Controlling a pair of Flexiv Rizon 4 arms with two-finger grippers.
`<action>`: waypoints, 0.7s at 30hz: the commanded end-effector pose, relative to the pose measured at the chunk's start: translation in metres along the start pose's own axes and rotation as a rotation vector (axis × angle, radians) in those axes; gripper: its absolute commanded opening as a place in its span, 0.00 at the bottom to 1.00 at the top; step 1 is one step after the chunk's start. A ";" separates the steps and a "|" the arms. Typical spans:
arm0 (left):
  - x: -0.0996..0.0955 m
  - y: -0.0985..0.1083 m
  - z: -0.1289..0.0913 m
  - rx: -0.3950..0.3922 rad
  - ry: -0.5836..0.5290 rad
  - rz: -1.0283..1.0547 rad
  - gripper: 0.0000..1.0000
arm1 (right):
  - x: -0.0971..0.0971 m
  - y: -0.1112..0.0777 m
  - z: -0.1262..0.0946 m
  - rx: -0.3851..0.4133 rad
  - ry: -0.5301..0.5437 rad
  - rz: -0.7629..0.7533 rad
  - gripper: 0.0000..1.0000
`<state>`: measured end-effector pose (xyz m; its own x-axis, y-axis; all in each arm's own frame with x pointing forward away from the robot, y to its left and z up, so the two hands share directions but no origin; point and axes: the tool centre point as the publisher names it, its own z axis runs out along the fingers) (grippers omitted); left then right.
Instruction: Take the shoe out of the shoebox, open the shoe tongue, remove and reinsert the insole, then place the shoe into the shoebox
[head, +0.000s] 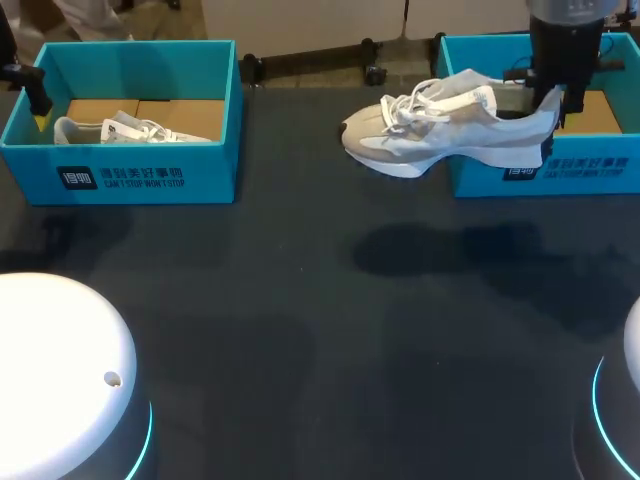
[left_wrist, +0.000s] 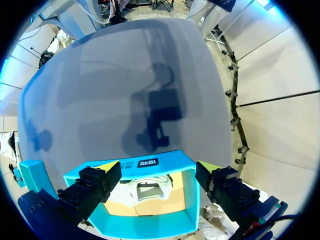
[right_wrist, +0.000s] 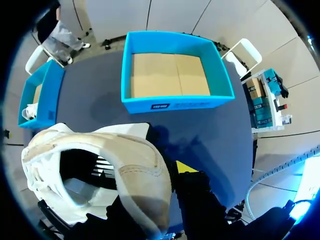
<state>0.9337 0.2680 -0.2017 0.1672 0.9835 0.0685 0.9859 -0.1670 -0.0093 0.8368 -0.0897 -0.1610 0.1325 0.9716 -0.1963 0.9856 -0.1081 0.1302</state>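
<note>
Right pincer (head: 554, 104) grips the shoe (head: 440, 130) by its heel, toe pointing leftward over the bench (head: 300, 300); left pincer (left_wrist: 158, 167) open, well apart

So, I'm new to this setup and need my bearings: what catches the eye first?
A pale sneaker hangs above the dark table, gripped at its heel by the right gripper, beside the empty right shoebox. The left gripper hovers open over the left shoebox, which holds a second sneaker.
</note>
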 end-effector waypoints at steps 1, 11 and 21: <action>0.000 -0.001 0.000 -0.001 0.002 0.001 1.00 | 0.010 -0.017 0.015 0.030 -0.026 0.011 0.00; 0.000 -0.001 0.000 -0.001 0.002 0.001 1.00 | 0.038 -0.099 0.059 0.020 0.068 0.033 0.00; 0.000 -0.001 0.000 -0.001 0.002 0.001 1.00 | 0.062 -0.136 0.090 0.064 0.085 -0.001 0.00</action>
<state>0.9337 0.2680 -0.2017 0.1672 0.9835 0.0685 0.9859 -0.1670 -0.0093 0.7245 -0.0340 -0.2691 0.1277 0.9815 -0.1426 0.9907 -0.1193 0.0658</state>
